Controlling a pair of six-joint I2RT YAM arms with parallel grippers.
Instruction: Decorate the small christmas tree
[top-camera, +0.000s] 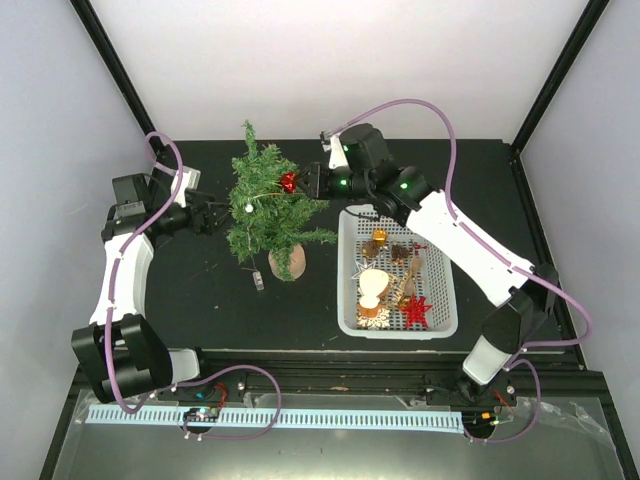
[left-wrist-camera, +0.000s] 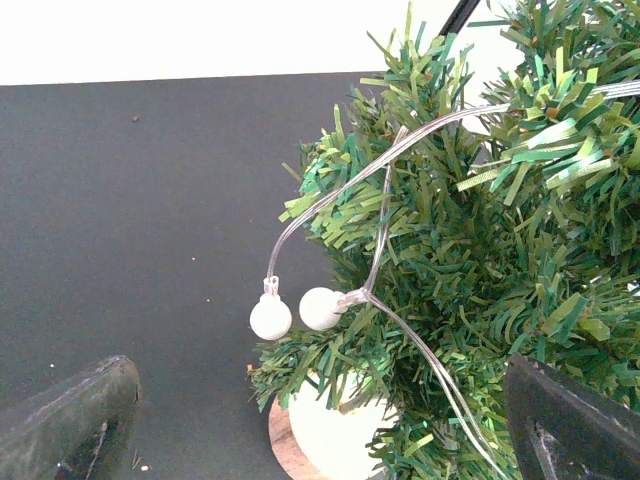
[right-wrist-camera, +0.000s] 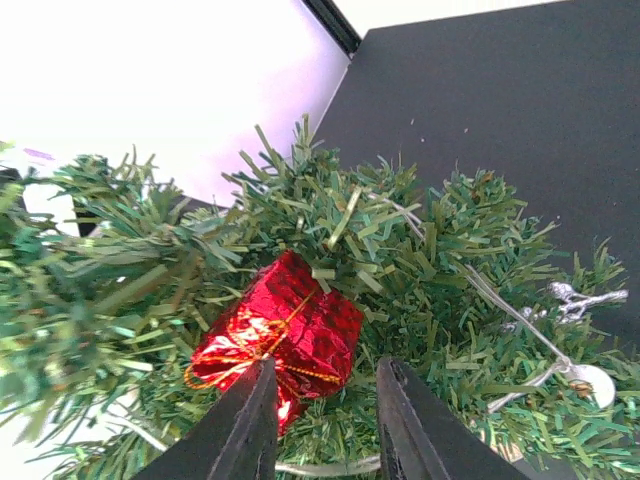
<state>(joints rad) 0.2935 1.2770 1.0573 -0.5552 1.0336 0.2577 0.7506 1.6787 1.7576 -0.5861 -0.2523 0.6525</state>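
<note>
The small christmas tree (top-camera: 265, 205) stands mid-table on its round wooden base (top-camera: 288, 262), wound with a clear light string carrying white bulbs (left-wrist-camera: 270, 317). A shiny red gift ornament (top-camera: 288, 182) with gold ribbon sits in its upper branches. My right gripper (top-camera: 308, 183) is just right of it. In the right wrist view the fingers (right-wrist-camera: 245, 430) stand apart and the gift (right-wrist-camera: 285, 335) lies just beyond them in the branches (right-wrist-camera: 420, 250), not clamped. My left gripper (top-camera: 212, 217) is open beside the tree's left side. The left wrist view shows the branches (left-wrist-camera: 450, 260) and the base (left-wrist-camera: 285, 440) ahead of it.
A white basket (top-camera: 348, 270) right of the tree holds a red star (top-camera: 416, 310), wooden pieces (top-camera: 372, 285) and gold ornaments (top-camera: 378, 238). The end of the light string (top-camera: 258, 280) trails on the black mat in front of the tree. White walls enclose the table.
</note>
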